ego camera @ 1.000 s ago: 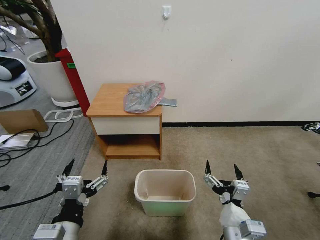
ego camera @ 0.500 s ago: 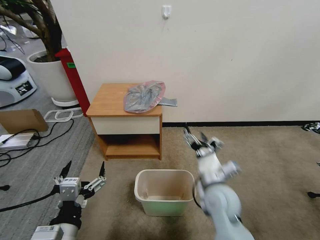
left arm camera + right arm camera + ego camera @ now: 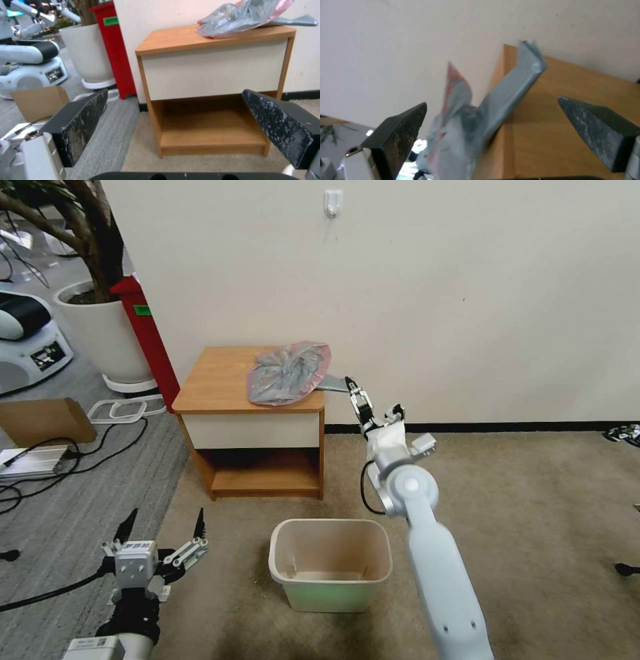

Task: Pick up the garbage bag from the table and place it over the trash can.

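**Grey bag tail between spread fingers at the table's edge**

Black fingers of the right gripper (image 3: 372, 397) stand apart, reaching up from the carpet side toward the right edge of the table (image 3: 220, 380). In the right wrist view the two fingers (image 3: 400, 135) flank the grey tail of the bag (image 3: 506, 97), which juts past the tabletop's edge; nothing is clamped, and whether a finger touches the plastic cannot be told. The white right arm rises from the lower right of the head view, passing just beside the right rim of the can (image 3: 330, 563).

The bag (image 3: 288, 373) lies crumpled on the right part of the wooden top, its pinkish edge toward the wall, its tail hanging out over the right side. The table stands against the wall, with a white drawer front and an open lower shelf.

The can sits upright on the beige carpet in front of the table, well apart from it, its mouth open.

The left gripper (image 3: 160, 527) hangs low at the left, over the seam between grey and beige carpet, its fingers (image 3: 80, 125) spread wide and holding nothing.
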Available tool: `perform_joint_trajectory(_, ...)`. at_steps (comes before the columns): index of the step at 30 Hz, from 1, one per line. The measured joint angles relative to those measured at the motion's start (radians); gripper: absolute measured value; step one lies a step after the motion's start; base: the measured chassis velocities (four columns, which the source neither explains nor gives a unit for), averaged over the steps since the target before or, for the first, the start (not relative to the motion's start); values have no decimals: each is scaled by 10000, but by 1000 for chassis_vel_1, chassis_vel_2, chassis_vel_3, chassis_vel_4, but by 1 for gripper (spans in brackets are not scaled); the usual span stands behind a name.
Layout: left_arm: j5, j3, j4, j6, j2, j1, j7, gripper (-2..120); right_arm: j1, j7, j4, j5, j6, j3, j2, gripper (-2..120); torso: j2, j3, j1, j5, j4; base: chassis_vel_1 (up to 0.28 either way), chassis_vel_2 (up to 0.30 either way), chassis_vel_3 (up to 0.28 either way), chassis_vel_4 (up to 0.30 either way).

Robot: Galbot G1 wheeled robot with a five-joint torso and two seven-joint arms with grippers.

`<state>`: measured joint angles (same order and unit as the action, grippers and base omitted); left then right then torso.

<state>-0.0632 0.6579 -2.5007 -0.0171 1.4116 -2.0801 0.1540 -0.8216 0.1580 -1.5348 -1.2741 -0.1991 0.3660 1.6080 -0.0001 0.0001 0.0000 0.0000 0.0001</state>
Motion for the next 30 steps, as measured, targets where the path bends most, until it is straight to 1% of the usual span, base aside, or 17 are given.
perform_joint_trajectory(5,0,5,3,0,-34,29,6,100,304,44,507,-130,-19,153,-1,100,0,0,0,0,-2,0,0,0,0)
perform_joint_trajectory(13,14,-6,5,0,-49,31,6,100,834,-184,1175,-136,-170,42,0,100,0,0,0,0,-1,0,0,0,0)
perform_joint_trajectory(16,18,-9,5,0,-86,32,3,100,1252,-267,1626,44,-150,18,3,100,0,-1,0,-1,-1,0,0,0,0)
perform_joint_trajectory(24,40,-31,6,28,-108,68,-15,100,1755,-281,2103,151,-89,66,3,100,0,-1,0,0,-1,0,0,0,0)
perform_joint_trajectory(27,46,-45,6,31,-118,88,-22,100,1779,-269,2186,168,-86,35,3,97,0,-1,0,-1,-1,0,0,0,0)
perform_joint_trajectory(30,49,-70,6,31,-112,110,-28,100,1737,-267,2223,229,-81,-26,4,87,0,-1,0,0,-1,0,0,0,0)
